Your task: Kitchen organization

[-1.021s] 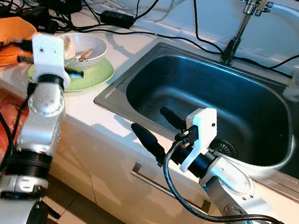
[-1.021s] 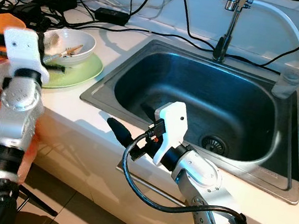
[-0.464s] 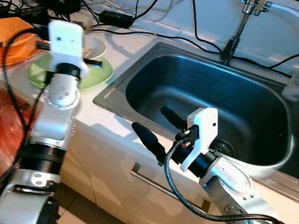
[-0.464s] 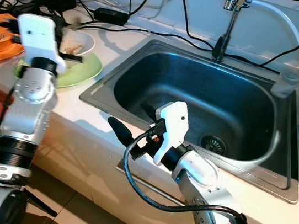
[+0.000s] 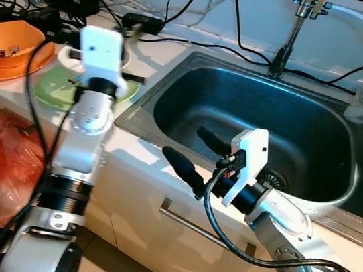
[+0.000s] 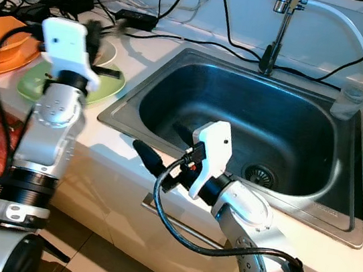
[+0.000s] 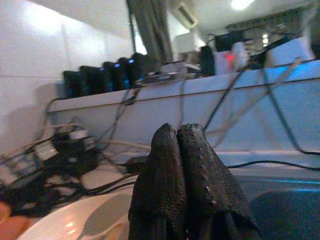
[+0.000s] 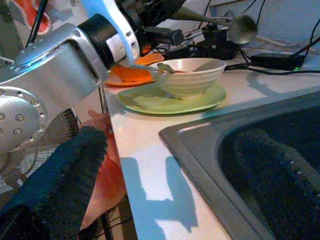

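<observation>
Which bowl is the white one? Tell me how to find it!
Start at the big steel sink, then look along the counter on the robot's left side of it. There a pale green plate lies flat, and the white bowl sits right on top of it. The other bowl, farther out, is orange and sits on an orange plate.

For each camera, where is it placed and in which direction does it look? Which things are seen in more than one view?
Left eye, right eye: on the head, looking down at the sink and counter; both silver arms show.
Left wrist: on the left arm, looking along the shut left gripper over the white bowl toward the wall.
Right wrist: on the right arm, looking between the open right gripper fingers at the bowl on the green plate; the left arm shows.
Shared: bowl, sink.
</observation>
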Motion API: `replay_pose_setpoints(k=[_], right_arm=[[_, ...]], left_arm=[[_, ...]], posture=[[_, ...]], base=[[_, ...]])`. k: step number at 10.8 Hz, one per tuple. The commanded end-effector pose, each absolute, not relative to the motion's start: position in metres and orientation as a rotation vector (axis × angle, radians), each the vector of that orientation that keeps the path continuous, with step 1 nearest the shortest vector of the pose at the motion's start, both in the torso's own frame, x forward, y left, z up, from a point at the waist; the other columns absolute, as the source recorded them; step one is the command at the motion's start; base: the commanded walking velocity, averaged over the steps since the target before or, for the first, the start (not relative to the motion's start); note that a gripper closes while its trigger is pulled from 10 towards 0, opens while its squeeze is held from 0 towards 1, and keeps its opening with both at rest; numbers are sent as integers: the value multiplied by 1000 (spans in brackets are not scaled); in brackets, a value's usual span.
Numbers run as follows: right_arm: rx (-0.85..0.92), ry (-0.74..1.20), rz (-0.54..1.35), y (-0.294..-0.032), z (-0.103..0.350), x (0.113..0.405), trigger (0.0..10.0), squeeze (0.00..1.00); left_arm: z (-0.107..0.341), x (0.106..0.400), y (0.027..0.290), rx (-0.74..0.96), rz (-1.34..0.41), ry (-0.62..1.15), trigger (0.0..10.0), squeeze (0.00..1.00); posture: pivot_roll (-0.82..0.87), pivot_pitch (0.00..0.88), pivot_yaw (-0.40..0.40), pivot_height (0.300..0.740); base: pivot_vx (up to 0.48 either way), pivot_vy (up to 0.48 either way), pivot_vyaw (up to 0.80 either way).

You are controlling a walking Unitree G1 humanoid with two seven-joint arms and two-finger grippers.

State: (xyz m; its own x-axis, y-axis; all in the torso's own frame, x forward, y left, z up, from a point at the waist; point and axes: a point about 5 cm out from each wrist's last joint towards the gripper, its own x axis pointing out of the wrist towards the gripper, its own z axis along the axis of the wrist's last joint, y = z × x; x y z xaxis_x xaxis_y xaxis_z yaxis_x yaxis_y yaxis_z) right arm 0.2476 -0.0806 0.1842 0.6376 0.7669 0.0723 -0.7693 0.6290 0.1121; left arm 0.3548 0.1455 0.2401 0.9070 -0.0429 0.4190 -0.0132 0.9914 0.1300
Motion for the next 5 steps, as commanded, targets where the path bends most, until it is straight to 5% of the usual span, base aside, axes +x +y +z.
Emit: replay_pose_setpoints(k=[1,5], right_arm=[[131,-37,895,-80,189,248,10000,0],[80,-30,850,-89,187,251,10000,0]], left_arm=[[253,352,134,131,-76,-489,0,0],[226,356,109,80,-230,-364,118,0]], posture=[[6,0,40,740],[-17,0,54,740]], base=[[0,0,0],[0,0,0]])
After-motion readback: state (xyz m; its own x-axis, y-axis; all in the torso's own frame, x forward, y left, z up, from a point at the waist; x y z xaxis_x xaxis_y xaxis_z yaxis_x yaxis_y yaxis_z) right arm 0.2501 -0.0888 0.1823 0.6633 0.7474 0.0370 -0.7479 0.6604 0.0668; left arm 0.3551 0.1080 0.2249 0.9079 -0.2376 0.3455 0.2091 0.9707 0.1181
